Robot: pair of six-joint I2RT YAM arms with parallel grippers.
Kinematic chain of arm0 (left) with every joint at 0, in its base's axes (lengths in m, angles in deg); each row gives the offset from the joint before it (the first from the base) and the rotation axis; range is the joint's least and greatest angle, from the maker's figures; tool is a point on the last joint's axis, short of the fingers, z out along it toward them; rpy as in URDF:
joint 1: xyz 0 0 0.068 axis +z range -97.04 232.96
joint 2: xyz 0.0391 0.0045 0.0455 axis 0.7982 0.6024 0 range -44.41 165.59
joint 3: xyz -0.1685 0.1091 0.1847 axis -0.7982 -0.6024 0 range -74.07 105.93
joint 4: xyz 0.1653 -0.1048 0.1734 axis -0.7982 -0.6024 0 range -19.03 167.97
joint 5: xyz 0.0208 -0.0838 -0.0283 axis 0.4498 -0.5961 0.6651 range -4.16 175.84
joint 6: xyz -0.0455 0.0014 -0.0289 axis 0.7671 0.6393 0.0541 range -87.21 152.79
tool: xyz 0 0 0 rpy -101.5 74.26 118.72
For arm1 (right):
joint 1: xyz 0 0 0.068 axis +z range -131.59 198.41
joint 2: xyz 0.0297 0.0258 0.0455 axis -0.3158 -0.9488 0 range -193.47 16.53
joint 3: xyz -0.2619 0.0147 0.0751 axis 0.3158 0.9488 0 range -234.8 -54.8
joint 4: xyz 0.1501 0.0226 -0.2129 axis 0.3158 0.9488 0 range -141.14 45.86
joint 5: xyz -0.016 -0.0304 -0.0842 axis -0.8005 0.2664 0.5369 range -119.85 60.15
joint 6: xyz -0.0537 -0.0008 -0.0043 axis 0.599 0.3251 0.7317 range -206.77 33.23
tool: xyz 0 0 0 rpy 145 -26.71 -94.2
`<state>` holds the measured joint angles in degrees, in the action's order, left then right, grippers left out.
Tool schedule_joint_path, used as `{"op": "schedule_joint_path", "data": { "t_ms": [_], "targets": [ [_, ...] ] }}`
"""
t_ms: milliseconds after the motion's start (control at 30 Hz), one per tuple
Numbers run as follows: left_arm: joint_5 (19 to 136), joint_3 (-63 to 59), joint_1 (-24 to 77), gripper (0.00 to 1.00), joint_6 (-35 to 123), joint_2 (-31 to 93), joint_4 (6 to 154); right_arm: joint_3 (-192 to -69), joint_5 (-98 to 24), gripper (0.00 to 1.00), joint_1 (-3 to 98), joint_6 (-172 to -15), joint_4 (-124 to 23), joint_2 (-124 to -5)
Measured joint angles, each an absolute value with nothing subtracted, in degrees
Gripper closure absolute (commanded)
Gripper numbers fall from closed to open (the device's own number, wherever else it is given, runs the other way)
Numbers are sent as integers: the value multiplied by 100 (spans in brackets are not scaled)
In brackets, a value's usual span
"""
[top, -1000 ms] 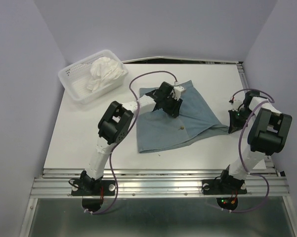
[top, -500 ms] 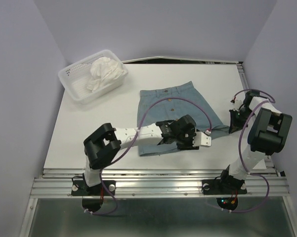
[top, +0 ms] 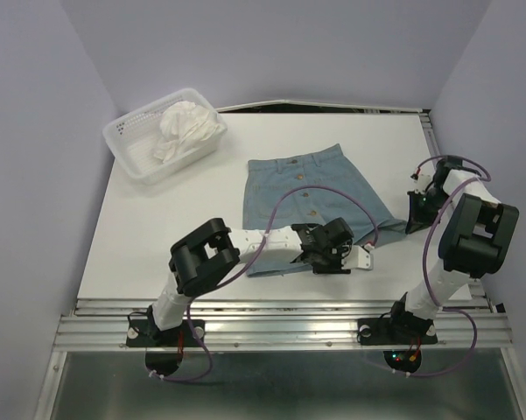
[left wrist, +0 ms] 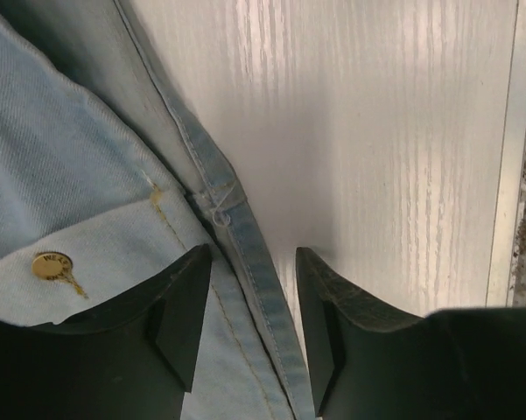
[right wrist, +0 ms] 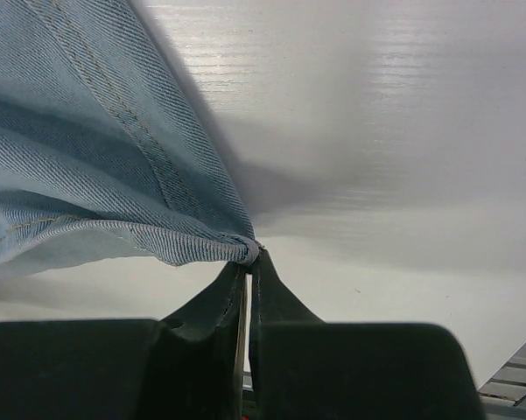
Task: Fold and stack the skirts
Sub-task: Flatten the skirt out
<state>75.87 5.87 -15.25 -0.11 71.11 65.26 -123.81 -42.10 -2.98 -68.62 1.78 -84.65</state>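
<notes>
The blue-grey skirt [top: 308,188] lies spread flat on the surface [top: 157,227], right of centre, with its waistband toward the far edge and its flared hem toward the near edge. The left pincer [left wrist: 252,262] sits low over the near hem, released: its dark fingers [left wrist: 179,315] stand apart with the stitched hem running between them, beside a brass button [left wrist: 51,265]. The right pincer [right wrist: 248,262] is clenched on the skirt's right hem corner, near the right edge of the surface, the cloth gathered to a point at its tips. The white skirt [top: 185,129] sits bunched in the mesh basket [top: 127,150] at the far left corner
</notes>
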Motion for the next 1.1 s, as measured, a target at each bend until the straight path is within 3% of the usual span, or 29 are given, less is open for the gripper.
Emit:
{"op": "schedule_joint_path", "data": {
  "t_ms": [67,200,233,400,800,1100],
  "targets": [
    [7604,666,-1525,63,-16,7181,6519,-12444,-4225,99,-298,-6877,246,-8465],
    [7521,801,-1503,97,-22,7315,6397,-12567,-4249,99,-298,-6934,327,-8465],
    [7458,856,-1448,100,-29,7341,6331,-12593,-4249,99,-295,-6973,344,-8465],
    [6811,1110,-1149,100,-26,7374,5953,-12825,-4118,99,-291,-7166,371,-8452],
    [4022,1857,663,100,677,7629,5363,-12757,-3521,99,264,-7349,62,-8332],
    [3395,2122,829,100,1348,8464,5169,-12396,-2981,96,708,-7310,-593,-8295]
  ]
}}
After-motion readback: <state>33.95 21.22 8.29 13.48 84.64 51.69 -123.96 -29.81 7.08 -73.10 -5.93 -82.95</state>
